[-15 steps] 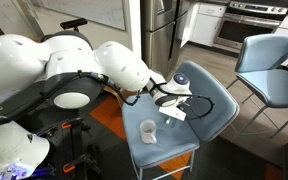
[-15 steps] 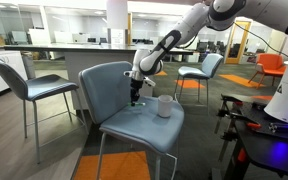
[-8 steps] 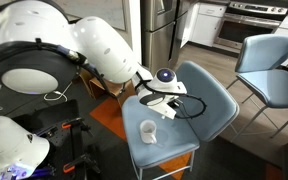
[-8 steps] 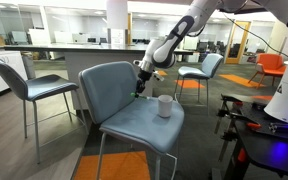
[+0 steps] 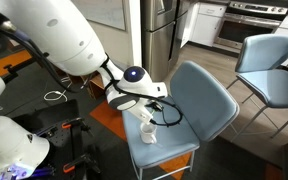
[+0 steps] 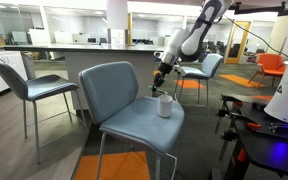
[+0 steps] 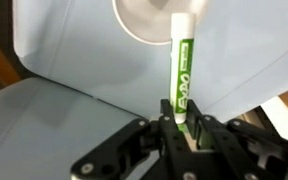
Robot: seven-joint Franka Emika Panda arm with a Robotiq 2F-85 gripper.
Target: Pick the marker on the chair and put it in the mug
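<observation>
Over the chair seat, entries as recorded:

1. Gripper [image 7: 181, 126], Robotiq, on the white Panda arm [image 5: 59, 35]. It hung above the mug, pointing down. The fingers [image 7: 200, 130] were drawn in narrow, pinching the near end of the marker from both sides.

2. Marker [image 7: 182, 68], with a white barrel and a green printed band. It was held crosswise to the gripper's axis, clear of the seat. In the wrist view its far end overlapped the rim of the mug's mouth. Whether the tip had entered the mug could not be told.

3. Mug [image 6: 165, 105], small, white and cylindrical. It stood upright on the seat near the front edge, directly below the gripper in an exterior view.

4. Chair [image 6: 122, 95], with light blue padding, a curved backrest and a square seat. It carried only the mug.

5. Second blue chair [image 5: 269, 62], on thin metal legs, well apart from the first.

6. Refrigerator [image 5: 162, 30], with a stainless front, behind the arm.
</observation>
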